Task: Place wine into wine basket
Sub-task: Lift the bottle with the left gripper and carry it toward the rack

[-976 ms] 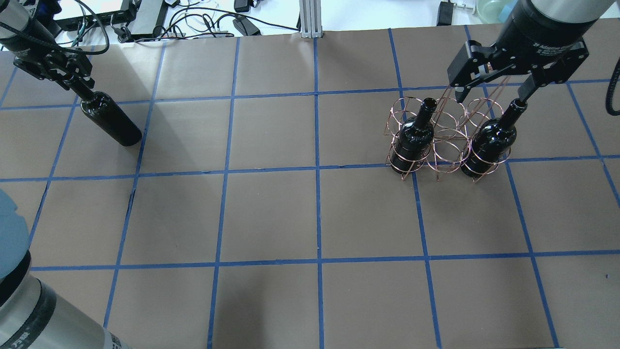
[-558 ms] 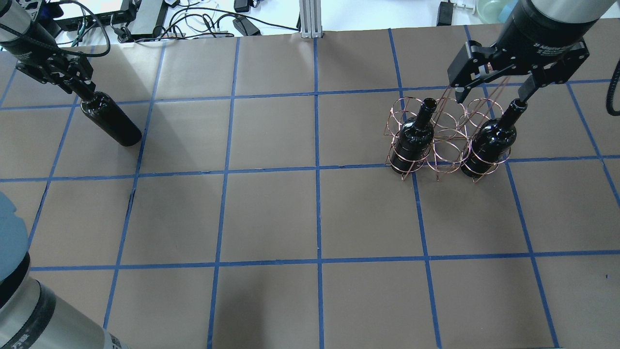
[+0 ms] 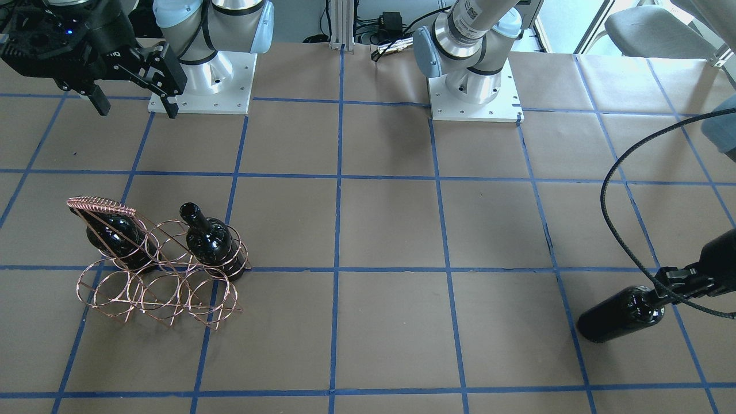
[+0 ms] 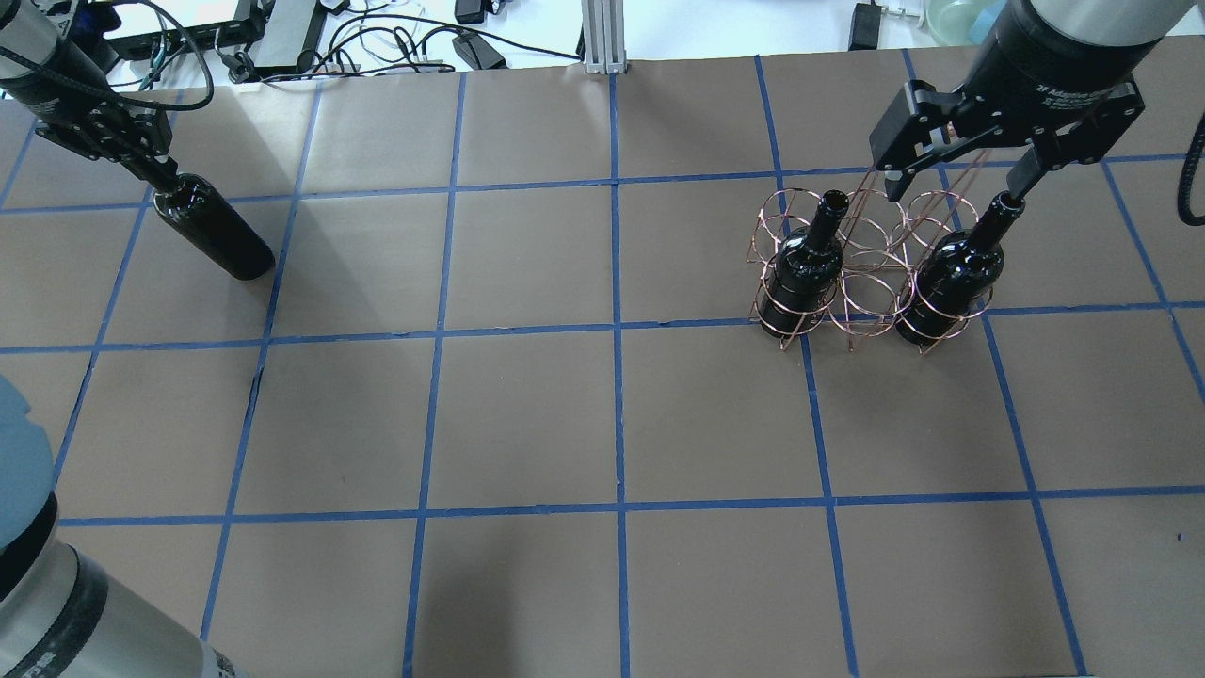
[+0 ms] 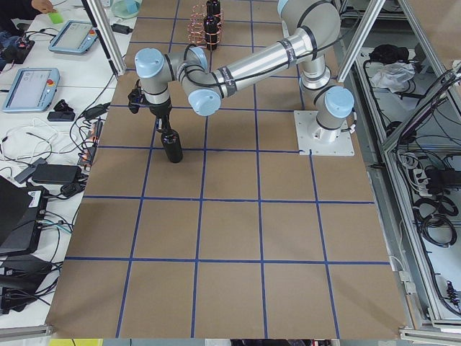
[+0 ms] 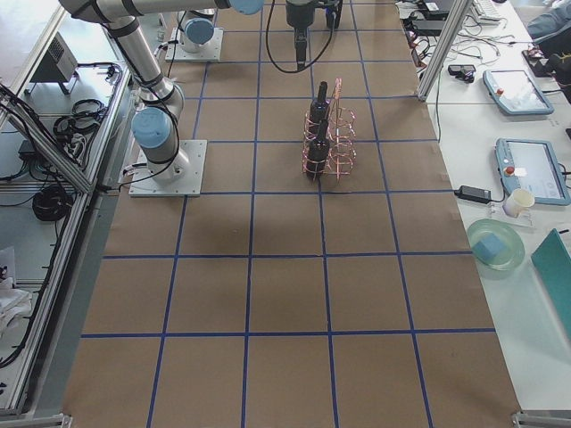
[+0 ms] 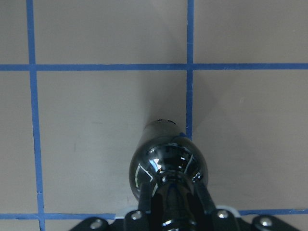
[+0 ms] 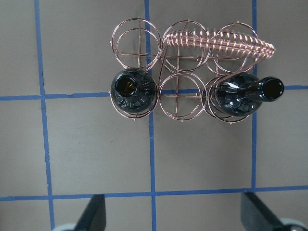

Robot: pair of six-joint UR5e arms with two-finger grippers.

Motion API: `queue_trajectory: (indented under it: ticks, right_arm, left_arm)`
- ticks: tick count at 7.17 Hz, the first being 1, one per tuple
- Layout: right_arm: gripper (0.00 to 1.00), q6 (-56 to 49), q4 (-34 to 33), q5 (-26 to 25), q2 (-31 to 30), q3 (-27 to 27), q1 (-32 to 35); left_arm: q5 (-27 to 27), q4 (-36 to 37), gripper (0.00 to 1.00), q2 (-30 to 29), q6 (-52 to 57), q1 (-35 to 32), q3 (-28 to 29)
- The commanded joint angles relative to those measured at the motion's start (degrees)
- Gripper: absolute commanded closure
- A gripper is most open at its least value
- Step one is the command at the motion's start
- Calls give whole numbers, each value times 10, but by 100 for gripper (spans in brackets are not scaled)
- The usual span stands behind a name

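Note:
A near-black wine bottle [image 4: 215,237] stands upright at the table's far left, and my left gripper [image 4: 153,175] is shut on its neck. In the left wrist view the fingers [image 7: 202,199] flank the neck above the bottle's shoulder [image 7: 168,161]. The copper wire wine basket [image 4: 871,282] sits at the right with two more bottles [image 4: 805,266] [image 4: 949,278] standing in its end rings, while the middle ring between them holds nothing. My right gripper [image 4: 953,174] hovers open above the basket. From the right wrist, the basket's coil handle [image 8: 216,42] and both bottle mouths show below.
Cables and electronics [image 4: 282,38] lie along the far edge beside an aluminium post [image 4: 602,38]. The two arm bases [image 3: 201,80] [image 3: 471,86] are bolted at the robot's side. Tablets [image 6: 513,89] rest on a side table. Brown paper with a blue tape grid covers the table.
My left gripper has closed on the bottle's neck, and the bottle's top moved a little with it. The right gripper and the basket have not moved.

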Motion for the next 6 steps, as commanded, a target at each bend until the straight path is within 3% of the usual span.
queue_trajectory:
  ticks: [1,3,6]
  right_arm:
    - [0,1,1,0,0,0,0]
    - [0,0,0,0,0,0,-2]
    - [0,0,1,-1,0,0,-2]
  left_arm:
    - [-3,-11,100,28,-36,-21,-2]
    - [-6,-44,100,71,-132,-94,-11]
    - [-7,-27,100,131,-313,-226,-97]
